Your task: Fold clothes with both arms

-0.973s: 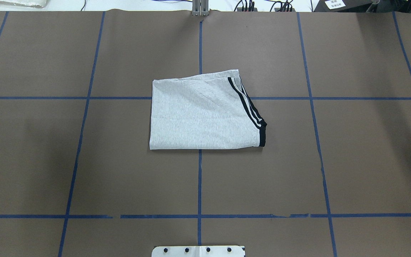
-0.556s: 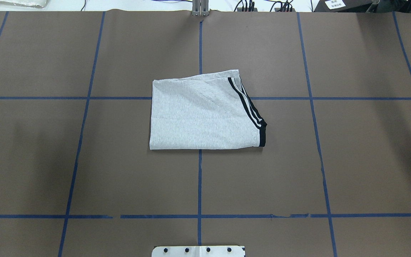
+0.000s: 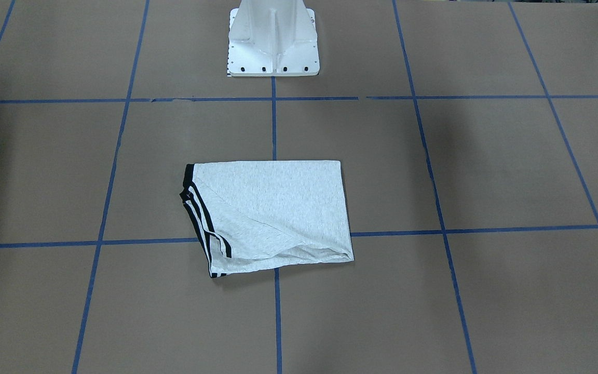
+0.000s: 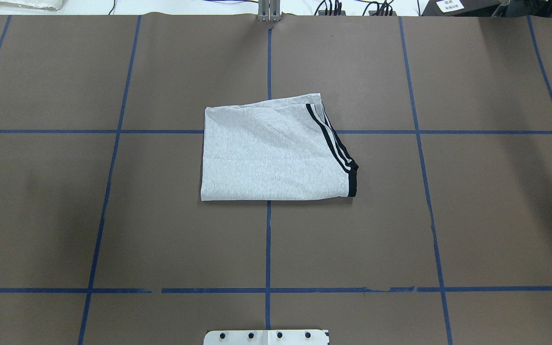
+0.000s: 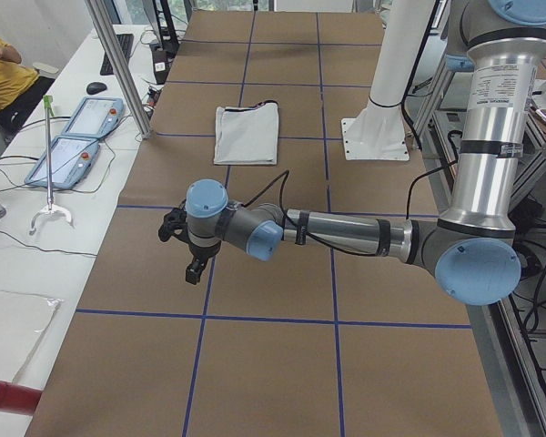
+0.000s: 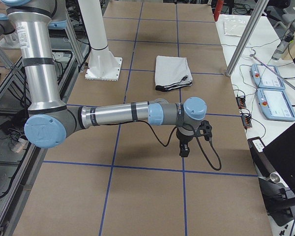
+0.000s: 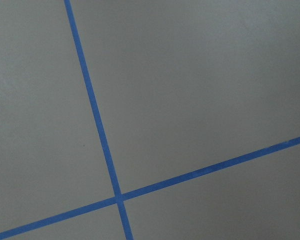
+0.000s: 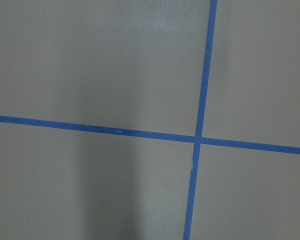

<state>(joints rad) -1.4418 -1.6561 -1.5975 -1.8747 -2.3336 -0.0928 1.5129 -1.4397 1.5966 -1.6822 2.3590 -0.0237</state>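
Your T-shirt point(image 4: 271, 153) sits folded small mid-surface point(image 4: 113, 215), so you're probably done. Both arms hang well clear; the left fingers point(image 5: 193, 271) and right fingers point(image 6: 183, 149) are open.

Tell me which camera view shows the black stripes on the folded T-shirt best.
The exterior front-facing view: the black stripes on the T-shirt are large, sharp and unobstructed. The overhead exterior view shows them nearly as well. Both side views show them only as small, distant dark marks. The wrist views show only the table.
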